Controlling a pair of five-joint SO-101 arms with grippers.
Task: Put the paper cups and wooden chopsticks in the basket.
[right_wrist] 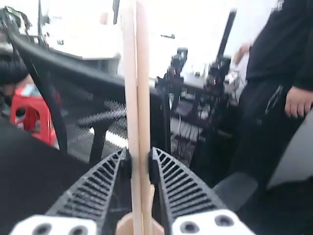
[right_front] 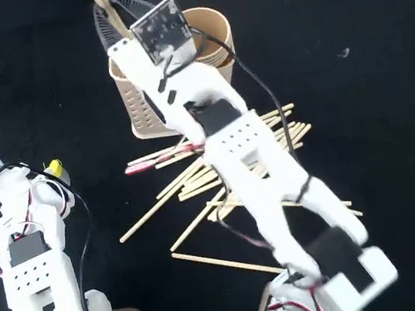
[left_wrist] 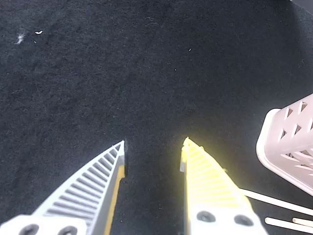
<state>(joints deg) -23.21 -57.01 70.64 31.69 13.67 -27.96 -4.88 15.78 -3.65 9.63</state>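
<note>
Gripped two wooden chopsticks (right_wrist: 137, 73) tight in the right tool (right_wrist: 140, 160) over the basket (right_front: 138, 111) beside the paper cups (right_front: 214, 33), probably needed tilting ends-down inside the rim before parting, with the left tool (left_wrist: 154, 146) spread empty above the tabletop (left_wrist: 98, 73)

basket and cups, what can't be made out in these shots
- High view: the right arm covers the inside of the basket, so whether the paper cups stand in it is unclear.
- High view: that arm hides some loose chopsticks; no count.
- Right wrist view: held chopsticks run off the edge.
</note>
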